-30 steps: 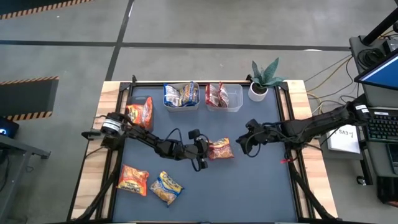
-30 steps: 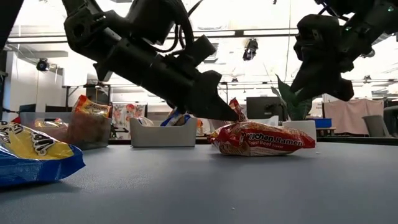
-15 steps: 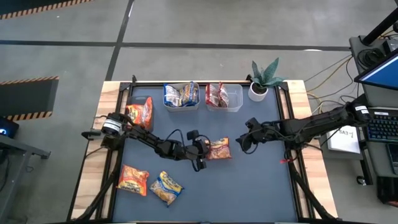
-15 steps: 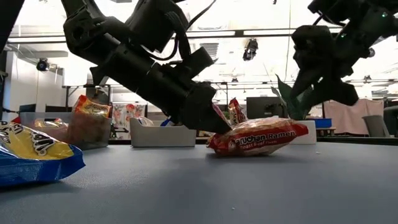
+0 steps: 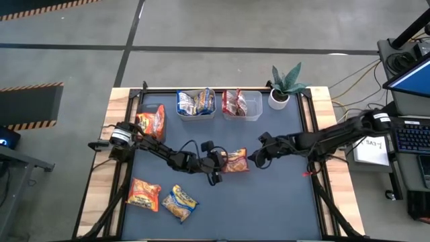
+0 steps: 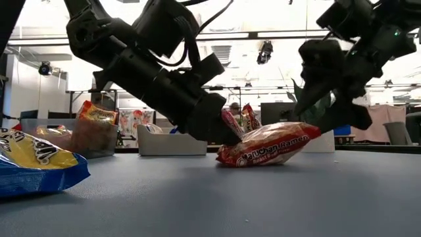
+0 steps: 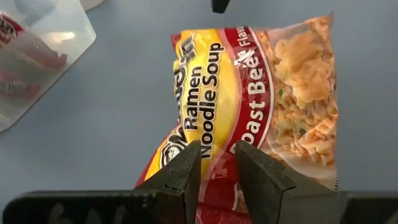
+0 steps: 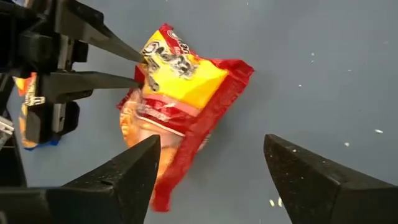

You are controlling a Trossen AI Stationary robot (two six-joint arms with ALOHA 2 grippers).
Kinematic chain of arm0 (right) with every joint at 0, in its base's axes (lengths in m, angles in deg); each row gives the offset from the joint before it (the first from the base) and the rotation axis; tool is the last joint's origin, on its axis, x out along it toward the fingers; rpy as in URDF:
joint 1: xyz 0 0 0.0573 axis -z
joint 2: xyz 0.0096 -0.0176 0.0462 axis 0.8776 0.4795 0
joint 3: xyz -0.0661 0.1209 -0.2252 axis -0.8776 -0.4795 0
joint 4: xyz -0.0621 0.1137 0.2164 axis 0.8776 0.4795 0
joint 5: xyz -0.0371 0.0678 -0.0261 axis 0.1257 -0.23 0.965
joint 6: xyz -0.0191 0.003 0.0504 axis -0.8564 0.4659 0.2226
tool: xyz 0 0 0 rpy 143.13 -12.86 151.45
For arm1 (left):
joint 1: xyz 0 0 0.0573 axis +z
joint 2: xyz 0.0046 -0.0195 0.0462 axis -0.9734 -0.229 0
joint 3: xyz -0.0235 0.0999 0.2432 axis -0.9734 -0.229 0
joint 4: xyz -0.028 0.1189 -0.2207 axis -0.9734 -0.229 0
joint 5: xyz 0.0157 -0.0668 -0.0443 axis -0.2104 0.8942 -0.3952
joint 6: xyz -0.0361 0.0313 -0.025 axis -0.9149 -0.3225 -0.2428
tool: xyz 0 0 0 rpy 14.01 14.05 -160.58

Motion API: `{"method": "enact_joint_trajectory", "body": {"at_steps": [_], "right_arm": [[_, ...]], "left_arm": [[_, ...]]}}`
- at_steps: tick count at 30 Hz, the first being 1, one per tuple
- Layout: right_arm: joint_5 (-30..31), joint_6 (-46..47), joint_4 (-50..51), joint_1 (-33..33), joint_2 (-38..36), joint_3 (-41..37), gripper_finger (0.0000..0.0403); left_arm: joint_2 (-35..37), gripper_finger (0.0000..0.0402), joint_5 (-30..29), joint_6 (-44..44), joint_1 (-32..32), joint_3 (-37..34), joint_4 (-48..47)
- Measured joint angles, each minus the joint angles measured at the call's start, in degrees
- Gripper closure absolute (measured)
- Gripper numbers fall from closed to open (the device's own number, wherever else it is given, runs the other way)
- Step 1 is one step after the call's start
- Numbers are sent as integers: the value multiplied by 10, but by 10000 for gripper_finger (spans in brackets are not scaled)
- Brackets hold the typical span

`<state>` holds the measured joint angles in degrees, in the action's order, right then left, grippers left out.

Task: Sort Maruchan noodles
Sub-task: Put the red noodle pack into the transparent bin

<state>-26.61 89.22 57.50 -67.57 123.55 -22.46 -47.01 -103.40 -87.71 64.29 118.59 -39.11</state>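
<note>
Red-orange noodle packet [image 5: 236, 160] at table [image 5: 282, 202] centre, one end pinched in left pincer [image 5: 220, 161] from nine o'clock, other end raised. Right pincer [image 5: 254, 158] just beside it at three o'clock, fingers spread wide, holding nothing. More packets at seven o'clock.

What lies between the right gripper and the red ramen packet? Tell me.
Nothing: only bare blue mat separates the open right gripper from the red ramen packet, which the left gripper pinches. The right wrist view shows it best.

Bright overhead light, backlit low view
</note>
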Motion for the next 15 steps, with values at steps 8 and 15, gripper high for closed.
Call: {"method": "enact_joint_trajectory", "body": {"at_steps": [8,15], "right_arm": [[-36,-17,-128,5,80,-1,115],[-51,-27,-181,17,130,-1,117]], "left_arm": [[0,315,0,-5,0,-2,-6],[0,315,0,-7,0,-2,-9]]}}
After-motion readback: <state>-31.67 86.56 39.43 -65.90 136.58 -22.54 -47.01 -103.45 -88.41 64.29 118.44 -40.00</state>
